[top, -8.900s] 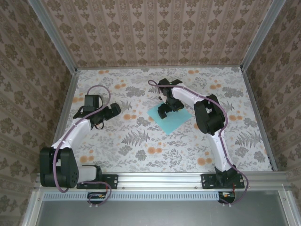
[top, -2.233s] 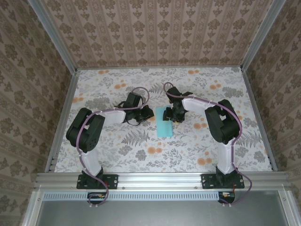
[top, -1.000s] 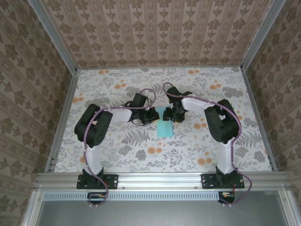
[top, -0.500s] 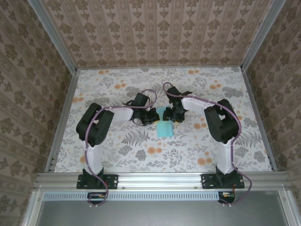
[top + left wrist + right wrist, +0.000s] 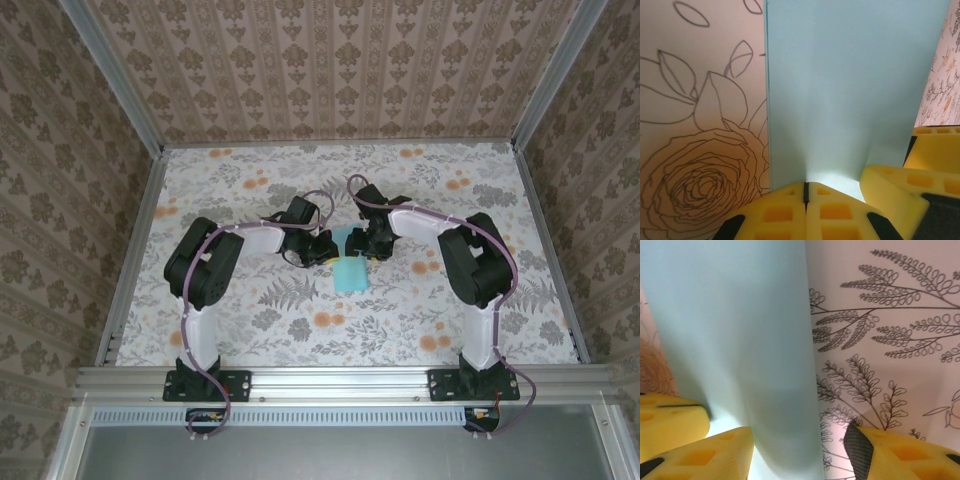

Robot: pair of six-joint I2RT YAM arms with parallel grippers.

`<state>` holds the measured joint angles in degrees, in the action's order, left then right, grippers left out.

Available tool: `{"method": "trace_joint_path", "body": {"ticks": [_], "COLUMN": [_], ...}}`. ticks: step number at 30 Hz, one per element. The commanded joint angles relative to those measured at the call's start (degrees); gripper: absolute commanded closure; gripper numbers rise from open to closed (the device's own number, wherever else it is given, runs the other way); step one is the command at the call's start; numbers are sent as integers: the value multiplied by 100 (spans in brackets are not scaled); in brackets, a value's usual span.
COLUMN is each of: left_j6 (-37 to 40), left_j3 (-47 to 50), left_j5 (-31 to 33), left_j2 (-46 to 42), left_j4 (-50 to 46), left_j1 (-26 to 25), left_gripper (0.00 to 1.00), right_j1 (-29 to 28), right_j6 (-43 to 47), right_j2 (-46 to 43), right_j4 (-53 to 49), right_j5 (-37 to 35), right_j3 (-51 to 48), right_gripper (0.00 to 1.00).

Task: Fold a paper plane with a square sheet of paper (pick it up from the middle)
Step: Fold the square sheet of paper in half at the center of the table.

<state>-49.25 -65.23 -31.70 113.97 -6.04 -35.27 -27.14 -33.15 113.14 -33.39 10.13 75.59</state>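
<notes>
- Left of the sheet of paper (image 5: 350, 272), about midway along it, sits the left gripper (image 5: 325, 250). It's clenched tight, yellow pads (image 5: 785, 210) squeezed together with only a hairline seam, tips right against the paper near its left edge. Can't tell if any paper is actually pinched in there.
- Paper itself is a light turquoise strip, folded narrow. It lies on the floral tabletop (image 5: 250, 300) with a gripper on each side of its middle.
- Right of the paper's middle is the right gripper (image 5: 371, 245), jaws roughly halfway apart, not clamping anything.
- Right wrist cam shows one finger (image 5: 705, 455) over the paper and the other (image 5: 900, 450) above bare tabletop just beside the paper's right edge, so it straddles that edge.
- Left wrist cam also catches a yellow finger of the right gripper at the paper's right side. From the top camera both grippers are too small to read the jaws.
</notes>
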Motion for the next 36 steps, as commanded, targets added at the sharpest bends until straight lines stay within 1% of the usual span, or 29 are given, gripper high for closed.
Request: {"method": "trace_joint_path", "body": {"ticks": [1, 3, 5, 8, 10, 13, 14, 16, 18, 24, 27, 30, 36], "left_j6": [192, 219, 239, 250, 235, 230, 226, 223, 215, 207, 182, 171, 192], "left_j3": [100, 96, 86, 54, 51, 21, 5, 9, -7, -74, -75, -69, 97], "left_j5": [393, 432, 445, 472, 472, 515, 516, 525, 538, 560, 534, 581, 679], "left_j2": [356, 368, 387, 449, 476, 512, 527, 543, 556, 600, 639, 687, 775], "left_j4": [-858, -911, -932, -1015, -1039, -1111, -1133, -1151, -1194, -1332, -1394, -1540, -1639], "left_j1": [2, 2, 9, 11, 11, 11, 11, 11, 11, 11, 11, 11, 79], "left_gripper": [98, 98, 98, 99, 99, 100, 100, 100, 100, 100, 100, 100, 100], "right_j1": [109, 154, 156, 149, 138, 130, 130, 97, 39, -2, 23, 155, 585], "right_j6": [10, 82, 194, 198, 143, 88, 78, 104, 136, 224, 329, 468, 633], "right_j2": [-311, -642, -761, -824, -883, -921, -846, -636, -458, 36, 158, 229, 122], "right_j4": [-294, -251, -268, -121, 54, 384, 446, 430, 420, 393, 368, 405, 889], "right_j5": [64, 128, 311, 701, 826, 1000, 1133, 1353, 1458, 1619, 1526, 1490, 1731], "right_j3": [-284, -274, -224, -236, -284, -387, -371, -276, -191, 56, 63, -96, -843], "right_gripper": [42, 42, 45, 55, 62, 71, 73, 80, 84, 88, 88, 90, 91]}}
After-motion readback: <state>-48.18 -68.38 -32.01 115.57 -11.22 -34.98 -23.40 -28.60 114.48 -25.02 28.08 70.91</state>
